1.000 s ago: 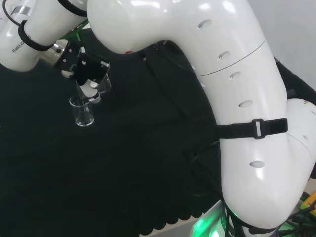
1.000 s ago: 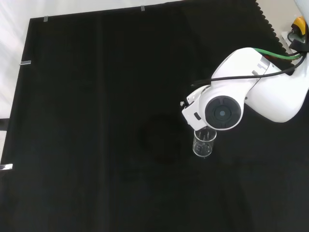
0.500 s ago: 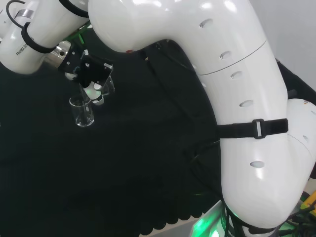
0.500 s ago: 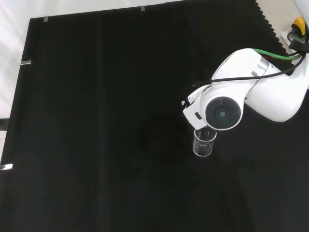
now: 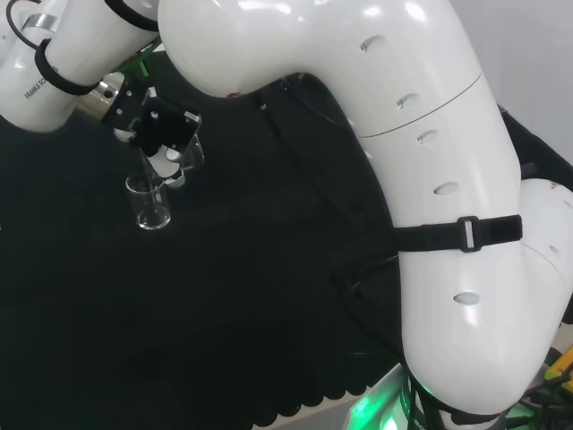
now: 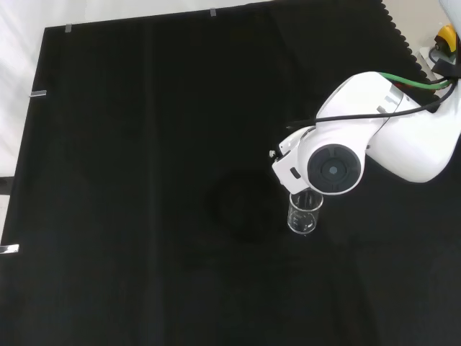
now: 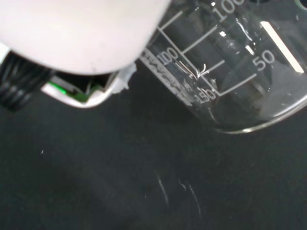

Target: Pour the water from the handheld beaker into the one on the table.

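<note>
White print stands on the wall of the clear glass beaker seen close in the wrist view: a scale of short straight graduation lines, some with a numeral beside them, running along the wall toward the curved edge of the glass. A second, finer band of white lettering runs slantwise across the wall beside the scale, too small and broken by glare to make out. A single broad white bar on the wall apart from the numerals is a reflection of light. In the head view a short line of small dark lettering stands on the white arm link near a black band.
</note>
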You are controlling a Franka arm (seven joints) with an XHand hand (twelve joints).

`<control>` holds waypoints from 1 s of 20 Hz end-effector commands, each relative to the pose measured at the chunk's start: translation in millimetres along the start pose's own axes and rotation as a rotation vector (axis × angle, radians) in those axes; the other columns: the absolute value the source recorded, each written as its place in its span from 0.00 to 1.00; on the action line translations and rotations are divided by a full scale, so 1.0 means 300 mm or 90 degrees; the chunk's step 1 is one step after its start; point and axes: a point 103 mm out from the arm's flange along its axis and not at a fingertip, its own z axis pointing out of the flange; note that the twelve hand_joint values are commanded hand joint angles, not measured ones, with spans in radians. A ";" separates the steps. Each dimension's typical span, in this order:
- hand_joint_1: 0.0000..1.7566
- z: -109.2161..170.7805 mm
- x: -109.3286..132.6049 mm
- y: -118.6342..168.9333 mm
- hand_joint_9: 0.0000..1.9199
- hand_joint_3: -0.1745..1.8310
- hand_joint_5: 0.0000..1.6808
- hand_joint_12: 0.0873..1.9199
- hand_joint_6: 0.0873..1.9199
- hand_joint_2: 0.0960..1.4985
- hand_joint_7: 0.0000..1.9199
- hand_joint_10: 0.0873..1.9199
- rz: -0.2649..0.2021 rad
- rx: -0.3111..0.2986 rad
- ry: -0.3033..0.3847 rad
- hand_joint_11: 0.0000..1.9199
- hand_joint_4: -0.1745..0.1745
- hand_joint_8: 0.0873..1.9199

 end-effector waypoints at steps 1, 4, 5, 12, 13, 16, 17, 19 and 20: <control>0.75 -0.017 0.017 -0.002 0.87 0.58 0.71 0.34 0.46 0.29 0.66 0.35 0.000 0.003 -0.008 0.74 0.00 0.44; 0.75 -0.010 0.011 -0.004 0.87 0.58 0.71 0.34 0.46 0.29 0.66 0.35 -0.002 -0.001 0.000 0.74 0.00 0.44; 0.75 0.000 0.003 -0.006 0.87 0.58 0.71 0.34 0.46 0.29 0.66 0.35 -0.002 -0.001 0.002 0.74 0.00 0.44; 0.75 -0.018 0.012 -0.003 0.87 0.58 0.71 0.34 0.46 0.29 0.66 0.35 -0.003 0.001 -0.005 0.74 0.00 0.44; 0.75 -0.011 0.006 -0.004 0.87 0.58 0.71 0.34 0.46 0.29 0.66 0.35 -0.002 0.001 -0.004 0.74 0.00 0.44; 0.75 0.008 -0.015 -0.007 0.87 0.58 0.71 0.34 0.46 0.29 0.66 0.35 0.003 0.005 -0.005 0.74 0.00 0.44; 0.75 0.007 -0.016 -0.008 0.87 0.58 0.71 0.34 0.46 0.29 0.66 0.35 0.004 0.005 -0.008 0.74 0.00 0.44; 0.75 0.005 -0.017 -0.009 0.87 0.58 0.71 0.34 0.46 0.29 0.66 0.35 0.005 0.006 -0.012 0.74 0.00 0.44; 0.75 0.006 -0.019 -0.010 0.87 0.58 0.71 0.34 0.46 0.29 0.66 0.35 0.005 0.007 -0.014 0.74 0.00 0.44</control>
